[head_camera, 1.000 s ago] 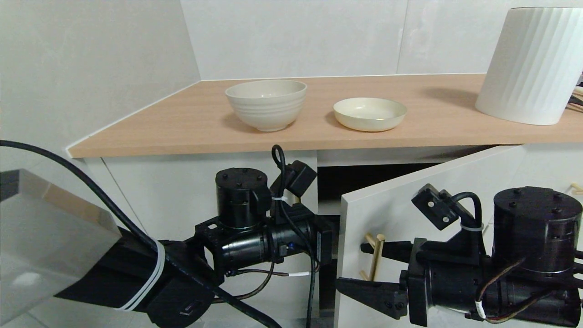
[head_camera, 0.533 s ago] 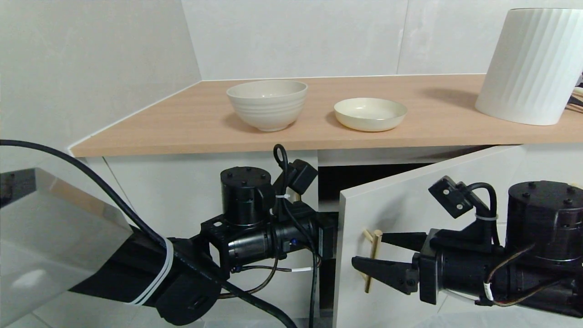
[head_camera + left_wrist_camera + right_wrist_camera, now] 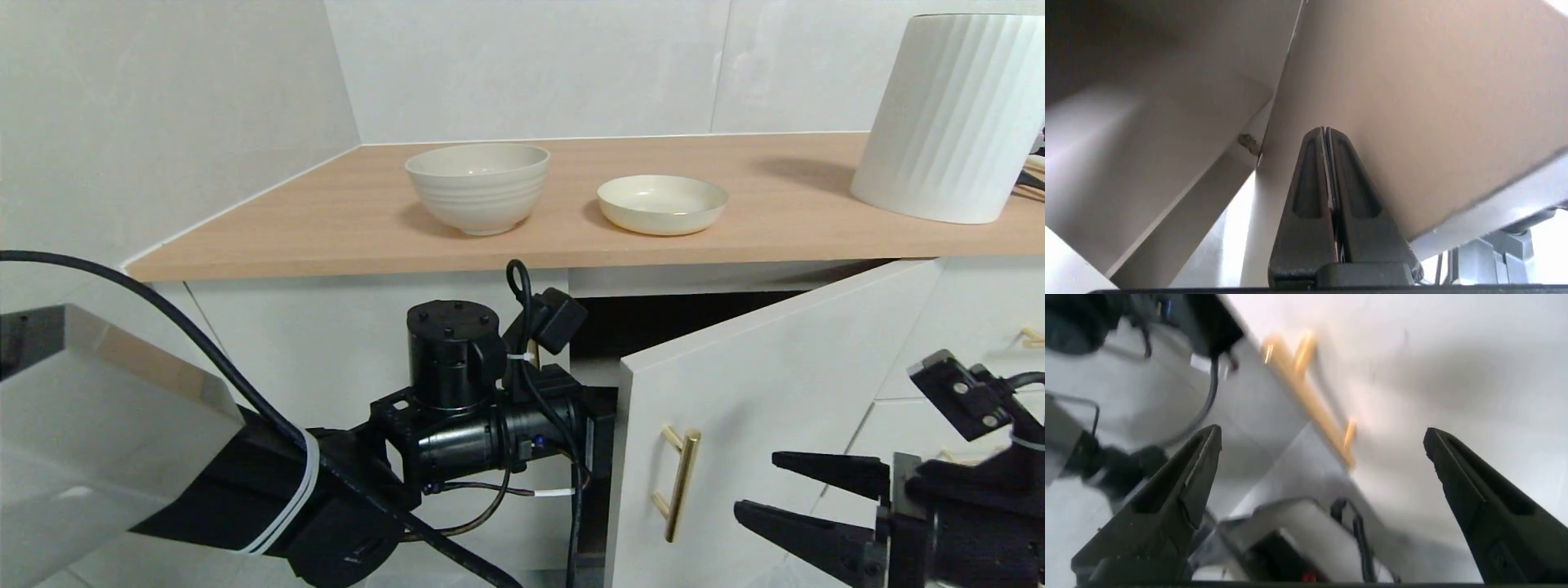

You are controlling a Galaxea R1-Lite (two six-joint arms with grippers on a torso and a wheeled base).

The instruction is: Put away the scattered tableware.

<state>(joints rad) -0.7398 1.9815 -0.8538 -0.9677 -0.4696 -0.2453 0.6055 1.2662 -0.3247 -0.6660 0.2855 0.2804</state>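
Wooden countertop [image 3: 326, 220] above a partly open cabinet door [image 3: 759, 392]. Ribbed bowl [image 3: 478, 186] and shallow dish [image 3: 662, 203] stand side by side on the countertop above the door, untouched. Right gripper [image 3: 757, 485], jaws spread wide and empty, hangs before the door, just beside its brass handle [image 3: 679, 483]. Left gripper [image 3: 1325, 135], nearly closed, sits at the door's free edge. Judged progress: cabinet opened (partly); both pieces not yet stowed

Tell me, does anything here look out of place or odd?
One cabinet door under the counter stands ajar, leaving a dark gap behind it. A bowl and a shallow dish sit loose on the counter, both upright and intact. Nothing looks spilled or broken.
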